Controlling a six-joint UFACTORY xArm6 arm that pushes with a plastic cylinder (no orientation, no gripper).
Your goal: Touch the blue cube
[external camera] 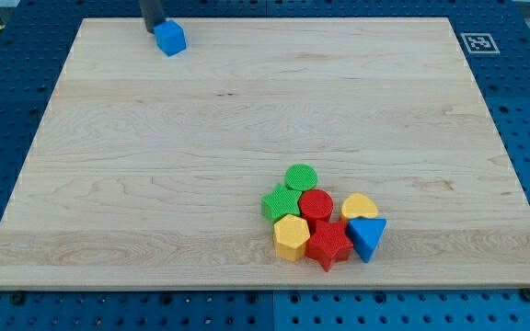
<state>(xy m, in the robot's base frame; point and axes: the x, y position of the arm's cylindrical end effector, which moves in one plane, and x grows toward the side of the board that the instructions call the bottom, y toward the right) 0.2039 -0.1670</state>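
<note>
Camera view: my tip (152,28) rests at the top left of the wooden counter (155,165), touching the left side of the blue cube (169,38). This end effector is a plain rod with nothing to open and holds nothing. Well apart, near the view's bottom, cluster a green cylinder (301,176), green block (280,203), red cylinder (316,204), yellow heart (360,206), yellow hexagon (291,236), red star (328,245) and blue triangle (368,236).
</note>
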